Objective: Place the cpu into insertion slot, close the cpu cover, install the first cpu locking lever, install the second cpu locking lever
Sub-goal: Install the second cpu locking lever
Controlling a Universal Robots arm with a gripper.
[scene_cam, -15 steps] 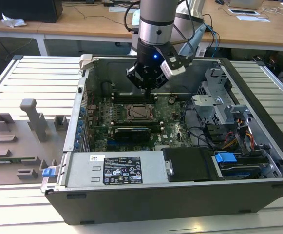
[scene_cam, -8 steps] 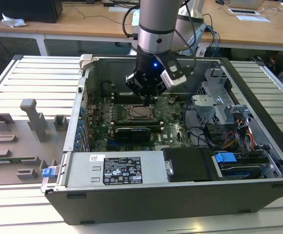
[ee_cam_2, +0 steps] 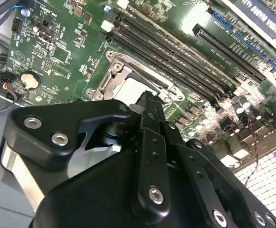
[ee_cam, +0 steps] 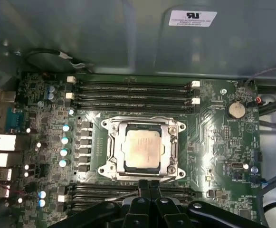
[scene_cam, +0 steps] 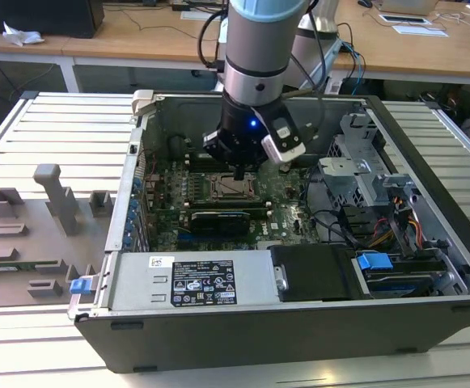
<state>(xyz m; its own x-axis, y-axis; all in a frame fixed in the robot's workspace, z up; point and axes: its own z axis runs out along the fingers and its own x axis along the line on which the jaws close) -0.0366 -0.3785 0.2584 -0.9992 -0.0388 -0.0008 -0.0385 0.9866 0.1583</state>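
Note:
The cpu [ee_cam: 141, 148], a flat square chip with a dull metal top, lies inside the insertion slot [ee_cam: 177, 129] on the green motherboard. The cpu cover [ee_cam: 116, 148], a thin silver frame, lies flat around the chip. My gripper [ee_cam: 149, 186] hangs just above the socket's near edge with its black fingers pressed together and nothing between them. In the exterior view the gripper [scene_cam: 239, 171] sits directly over the insertion slot [scene_cam: 233, 188] inside the open computer case. In the second wrist view the fingertips [ee_cam_2: 147, 102] cover part of the cpu [ee_cam_2: 127, 89]. I cannot make out the locking levers' position.
Memory slots [ee_cam: 133, 92] run along both sides of the socket. A long black expansion card [scene_cam: 217, 220] and the grey power-supply box [scene_cam: 194, 281] lie toward the front of the case. Cables and a drive cage [scene_cam: 364, 178] crowd the exterior view's right. Grey fixtures [scene_cam: 32, 234] stand outside the case.

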